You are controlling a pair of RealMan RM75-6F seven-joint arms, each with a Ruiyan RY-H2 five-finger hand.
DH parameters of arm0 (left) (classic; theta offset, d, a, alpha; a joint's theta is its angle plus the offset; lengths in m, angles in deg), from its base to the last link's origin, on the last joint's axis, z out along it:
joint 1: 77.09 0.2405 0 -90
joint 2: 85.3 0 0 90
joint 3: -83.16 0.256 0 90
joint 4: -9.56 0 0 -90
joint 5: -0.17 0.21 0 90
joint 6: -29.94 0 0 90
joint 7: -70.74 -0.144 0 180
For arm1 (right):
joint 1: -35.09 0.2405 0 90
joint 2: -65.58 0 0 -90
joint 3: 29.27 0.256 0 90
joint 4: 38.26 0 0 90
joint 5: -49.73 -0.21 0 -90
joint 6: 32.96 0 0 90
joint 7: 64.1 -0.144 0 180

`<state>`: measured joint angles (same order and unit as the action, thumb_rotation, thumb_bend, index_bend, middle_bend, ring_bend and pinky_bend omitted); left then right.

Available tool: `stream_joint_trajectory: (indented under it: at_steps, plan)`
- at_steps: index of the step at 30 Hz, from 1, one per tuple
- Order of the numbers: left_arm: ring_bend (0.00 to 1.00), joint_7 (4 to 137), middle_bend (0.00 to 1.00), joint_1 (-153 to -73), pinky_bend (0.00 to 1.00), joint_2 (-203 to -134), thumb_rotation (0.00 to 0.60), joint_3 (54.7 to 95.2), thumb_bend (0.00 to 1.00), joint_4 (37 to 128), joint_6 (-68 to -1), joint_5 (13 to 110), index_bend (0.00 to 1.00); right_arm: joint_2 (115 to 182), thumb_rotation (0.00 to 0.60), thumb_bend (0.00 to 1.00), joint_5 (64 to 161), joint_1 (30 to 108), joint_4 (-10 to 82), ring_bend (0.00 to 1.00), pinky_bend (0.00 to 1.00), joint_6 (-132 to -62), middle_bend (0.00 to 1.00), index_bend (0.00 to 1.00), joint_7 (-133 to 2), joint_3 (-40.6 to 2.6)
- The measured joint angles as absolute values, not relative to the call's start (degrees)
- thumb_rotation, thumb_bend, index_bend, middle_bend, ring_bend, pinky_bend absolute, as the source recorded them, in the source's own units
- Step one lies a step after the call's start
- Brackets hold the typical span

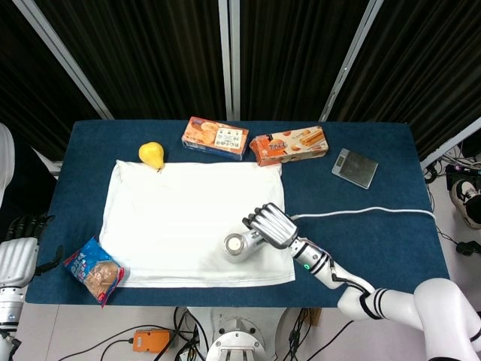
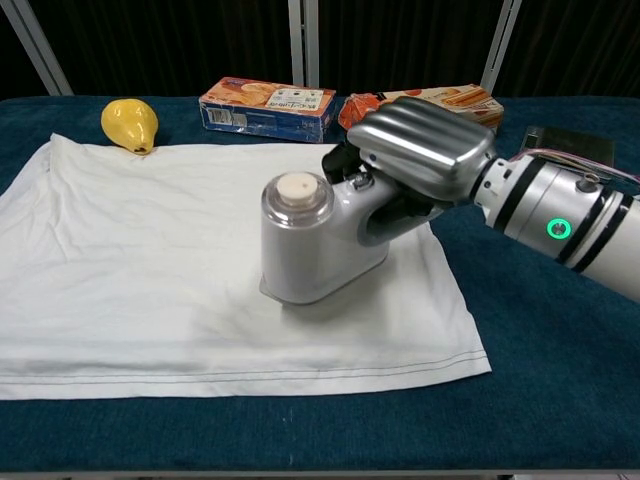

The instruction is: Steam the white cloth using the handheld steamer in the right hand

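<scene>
1. Under the right hand (image 2: 425, 148), the handheld steamer (image 2: 318, 240) is held just above the white cloth (image 2: 150, 260), near the cloth's front right corner; its fingers (image 1: 272, 223) are clamped around the steamer's handle.
2. Beyond those fingers, two snack boxes (image 1: 216, 137) (image 1: 289, 145) lie along the far side of the blue table (image 1: 361, 218), with a small scale (image 1: 355, 167) further right.
3. Across the cloth from the fingers, a yellow pear (image 2: 130, 123) touches its far left corner.
4. At the frame's left edge, the left hand (image 1: 16, 259) sits off the table, apparently empty; its fingers are open.
</scene>
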<state>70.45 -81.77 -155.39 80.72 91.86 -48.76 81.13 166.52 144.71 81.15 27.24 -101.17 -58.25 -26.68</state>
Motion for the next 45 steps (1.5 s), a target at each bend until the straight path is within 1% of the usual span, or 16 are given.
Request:
stream_joint_trajectory:
  at_steps: [2,7,11,14,16,18,19,20,22,35,41,45]
  plan:
    - [0.00,69.5,0.10,-82.9,0.00,-155.4,0.443,81.0,0.35,92.2,-47.6,82.3,0.14,168.0,0.600,0.89,143.6,81.9,25.0,0.73,0.83,-100.3,0.74,0.83,-58.6,-25.2]
    - [0.00,67.3,0.10,-86.3,0.00,-155.6,0.444,81.6,0.35,93.7,-44.7,85.4,0.14,172.0,0.600,0.89,142.0,83.6,18.7,0.73,0.83,-97.7,0.74,0.83,-58.9,-23.7]
    - [0.00,66.1,0.10,-88.4,0.00,-156.0,0.441,82.3,0.35,94.4,-42.4,87.3,0.14,174.4,0.600,0.89,141.7,84.4,13.6,0.73,0.83,-96.5,0.74,0.83,-59.1,-23.8]
    - [0.00,65.8,0.10,-90.1,0.00,-156.5,0.439,82.8,0.35,95.0,-40.3,88.4,0.14,174.7,0.600,0.89,142.0,84.0,11.6,0.73,0.83,-96.7,0.74,0.83,-59.1,-24.7]
    - [0.00,65.7,0.10,-91.4,0.00,-156.9,0.406,83.2,0.35,95.3,-38.6,89.2,0.14,174.3,0.600,0.89,142.2,83.4,11.2,0.73,0.83,-97.0,0.74,0.83,-58.9,-25.2]
    - [0.00,65.5,0.10,-92.8,0.00,-157.6,0.313,83.6,0.36,95.6,-36.9,90.0,0.14,173.6,0.600,0.89,142.2,82.6,10.8,0.73,0.83,-97.3,0.74,0.83,-58.7,-25.7]
    - [0.00,65.5,0.10,-93.3,0.00,-157.9,0.288,83.8,0.36,95.7,-36.2,90.2,0.14,173.3,0.600,0.89,142.2,82.2,10.7,0.73,0.83,-97.4,0.74,0.83,-58.6,-25.9]
    - [0.00,65.5,0.10,-93.9,0.00,-158.2,0.250,83.9,0.36,95.8,-35.4,90.4,0.14,173.0,0.600,0.89,142.1,81.7,10.5,0.73,0.83,-97.6,0.74,0.83,-58.6,-26.1]
    - [0.00,65.4,0.10,-95.3,0.00,-159.1,0.223,84.1,0.36,96.0,-33.9,90.9,0.14,172.6,0.600,0.89,141.9,81.0,10.2,0.73,0.83,-97.7,0.74,0.83,-58.6,-26.4]
    - [0.00,64.4,0.10,-101.1,0.00,-163.5,0.218,84.8,0.36,95.6,-27.8,92.0,0.14,168.9,0.600,0.89,139.8,76.7,7.6,0.73,0.83,-100.4,0.74,0.83,-60.5,-26.2]
    - [0.00,64.0,0.10,-102.3,0.00,-164.8,0.211,85.5,0.36,95.2,-25.7,90.5,0.14,167.5,0.600,0.89,139.2,76.4,10.1,0.73,0.83,-104.0,0.74,0.83,-63.5,-23.7]
    - [0.00,63.8,0.10,-102.0,0.00,-165.1,0.208,86.1,0.36,95.3,-26.1,89.3,0.14,168.3,0.600,0.89,139.2,78.2,11.7,0.73,0.83,-103.8,0.74,0.83,-63.4,-22.1]
